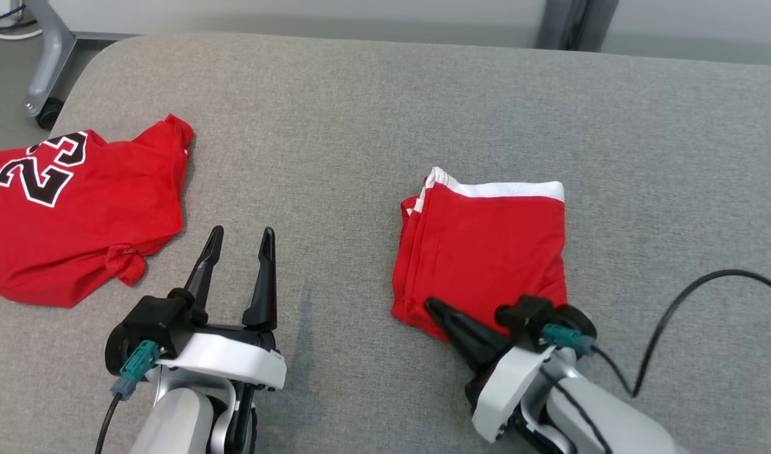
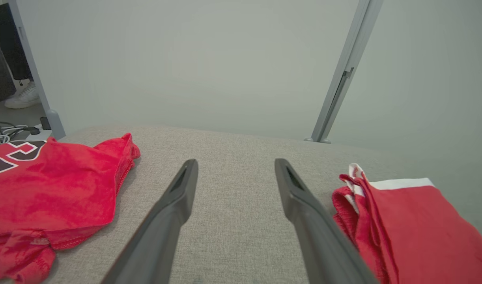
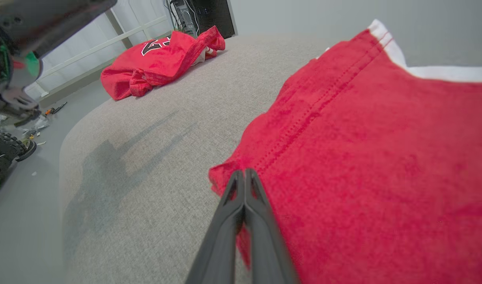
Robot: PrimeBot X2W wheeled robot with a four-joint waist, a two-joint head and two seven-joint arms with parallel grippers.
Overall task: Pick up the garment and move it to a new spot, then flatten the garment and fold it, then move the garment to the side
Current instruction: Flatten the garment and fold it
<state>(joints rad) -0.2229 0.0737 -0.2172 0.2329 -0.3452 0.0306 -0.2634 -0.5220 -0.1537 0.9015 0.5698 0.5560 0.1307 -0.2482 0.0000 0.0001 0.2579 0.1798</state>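
Folding looks done: the red cloth garment with a white band (image 1: 480, 252) lies as a squared packet right of centre on the grey fabric table (image 1: 360, 126). Letting go of it and backing away seems to be what is left. The right gripper (image 1: 431, 306), clenched, sits at the packet's near-left corner. The left gripper (image 1: 242, 233) hangs spread and empty over bare table.
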